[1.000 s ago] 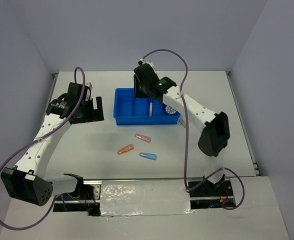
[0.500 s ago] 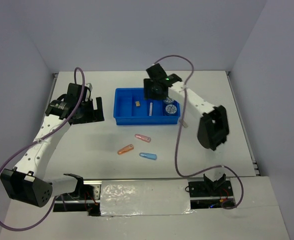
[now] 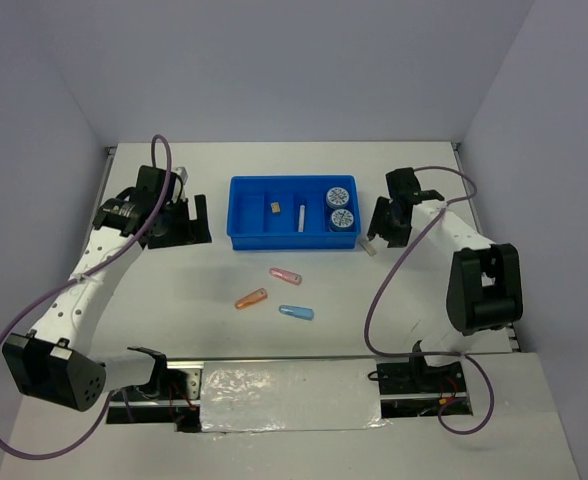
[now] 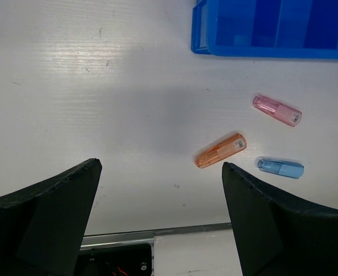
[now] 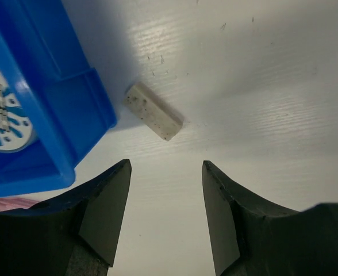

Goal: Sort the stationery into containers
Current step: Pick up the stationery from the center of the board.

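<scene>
1. The blue tray (image 3: 294,243) lies toward the 12 o'clock side of the white surface (image 3: 174,290). Its four compartments run side by side from 9 to 3 o'clock.
2. Counting from the 9 o'clock end, the second compartment holds a tan block (image 3: 274,207) and the third a thin white pen (image 3: 301,217). The fourth holds two blue-white discs (image 3: 338,196), one at 12 o'clock of the other.
3. A whitish block (image 5: 154,119) lies on the surface just beside the tray's 4 o'clock corner, outside the wall.
4. The right tool (image 5: 166,167) hovers beside that corner with its jaws apart and nothing between them. In its wrist view the whitish block lies at 12 o'clock of the fingertips.
5. Three capsules lie apart on the surface at 6 o'clock of the tray. The pink capsule (image 4: 276,110) is nearest the tray, with the orange capsule (image 4: 221,150) at 8 o'clock of it and the blue capsule (image 4: 280,168) at 6 o'clock of it.
6. The left tool (image 4: 160,164) is at 9 o'clock of the tray, its jaws spread wide and gripping nothing.
</scene>
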### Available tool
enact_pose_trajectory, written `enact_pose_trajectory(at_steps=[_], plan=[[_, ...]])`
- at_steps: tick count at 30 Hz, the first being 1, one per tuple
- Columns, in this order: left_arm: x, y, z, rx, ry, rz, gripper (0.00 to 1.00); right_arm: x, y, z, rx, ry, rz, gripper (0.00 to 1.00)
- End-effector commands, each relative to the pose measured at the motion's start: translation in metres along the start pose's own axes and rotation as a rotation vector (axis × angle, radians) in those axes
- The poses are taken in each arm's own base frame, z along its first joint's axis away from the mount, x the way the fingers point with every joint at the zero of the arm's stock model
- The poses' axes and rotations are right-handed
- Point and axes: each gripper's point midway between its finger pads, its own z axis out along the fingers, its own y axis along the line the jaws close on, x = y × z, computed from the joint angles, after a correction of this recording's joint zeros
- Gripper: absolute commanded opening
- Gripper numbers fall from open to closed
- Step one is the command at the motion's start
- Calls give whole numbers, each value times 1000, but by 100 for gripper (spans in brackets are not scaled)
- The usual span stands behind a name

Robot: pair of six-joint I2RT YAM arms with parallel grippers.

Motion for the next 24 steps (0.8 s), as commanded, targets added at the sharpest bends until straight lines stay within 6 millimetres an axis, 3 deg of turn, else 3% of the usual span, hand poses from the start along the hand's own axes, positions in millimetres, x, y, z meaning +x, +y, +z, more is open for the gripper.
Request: enact_pose_trajectory(at_steps=[1, 7, 18, 24], plan=[[-15, -10, -7, 48, -38, 16, 99, 2, 6, 6, -27, 5, -44, 60], [-11, -7, -4, 36, -31, 18, 99, 18, 5, 26, -38, 92, -112, 58], [-14, -9, -3, 44, -37, 25, 99, 0, 10, 46, -42, 82, -220, 59], [-14, -7, -2, 37, -42, 25, 99, 14, 11, 67, -32, 143, -249, 54]])
